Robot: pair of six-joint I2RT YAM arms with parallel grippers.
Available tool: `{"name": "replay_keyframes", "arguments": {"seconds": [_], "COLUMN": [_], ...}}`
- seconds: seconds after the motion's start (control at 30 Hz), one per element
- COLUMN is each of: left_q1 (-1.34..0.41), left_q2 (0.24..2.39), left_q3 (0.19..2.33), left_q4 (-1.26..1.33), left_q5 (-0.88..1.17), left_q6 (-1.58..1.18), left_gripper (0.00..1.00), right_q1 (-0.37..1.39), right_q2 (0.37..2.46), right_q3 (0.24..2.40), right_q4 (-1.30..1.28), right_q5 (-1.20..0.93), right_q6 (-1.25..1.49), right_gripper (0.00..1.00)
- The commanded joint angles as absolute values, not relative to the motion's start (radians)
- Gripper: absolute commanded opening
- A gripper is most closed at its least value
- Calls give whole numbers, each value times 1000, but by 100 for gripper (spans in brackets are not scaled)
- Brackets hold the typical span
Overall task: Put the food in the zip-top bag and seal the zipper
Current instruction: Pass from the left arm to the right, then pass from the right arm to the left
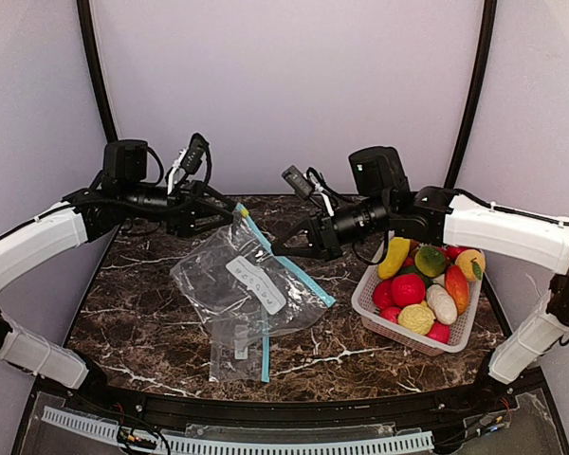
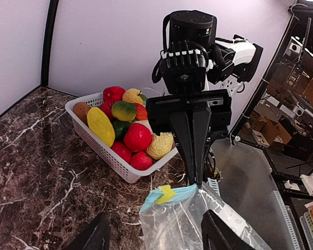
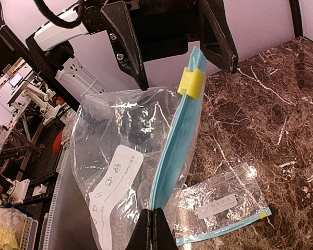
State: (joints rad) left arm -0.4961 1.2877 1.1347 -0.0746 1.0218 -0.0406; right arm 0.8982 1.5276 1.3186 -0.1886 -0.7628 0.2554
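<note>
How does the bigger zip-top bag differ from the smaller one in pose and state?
The bigger zip-top bag is held up on edge, its zipper pinched by the right gripper; the smaller zip-top bag lies flat on the table. The bigger bag is wrinkled, the smaller smoother. Both are clear and empty, with a blue zipper, yellow slider and white label.

Two bags out here: one big bag (image 1: 237, 284) mid-bench, one small bag (image 1: 239, 353) at six o'clock. One white basket (image 1: 398, 334) at three o'clock, and I make it about a dozen toy fruits and vegetables (image 1: 408, 289) inside, at least four red, some half buried. Two hands: left hand (image 1: 223, 216), right hand (image 1: 283, 249).
</note>
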Motion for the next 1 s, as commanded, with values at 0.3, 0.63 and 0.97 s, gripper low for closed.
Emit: {"name": "replay_keyframes", "arguments": {"seconds": [0.3,0.63,0.97], "left_q1": [-502,-508,-532], "left_q2": [1309,1316,1335], "left_q3": [1117,1116,1119], "left_q4": [-43,-37,-51], "left_q5": [1087,1089,1087], "left_q6": [-56,-62,-54], "left_gripper": [44,4,1], "right_q1": [908,908,939], "right_q2": [1519,1522,1439], "right_q3": [1323,1317,1319], "right_q4": [-143,-139,-182], "right_q5": [-790,-778,-414], "right_q6": [258,260,220], "right_gripper": [0,0,55]}}
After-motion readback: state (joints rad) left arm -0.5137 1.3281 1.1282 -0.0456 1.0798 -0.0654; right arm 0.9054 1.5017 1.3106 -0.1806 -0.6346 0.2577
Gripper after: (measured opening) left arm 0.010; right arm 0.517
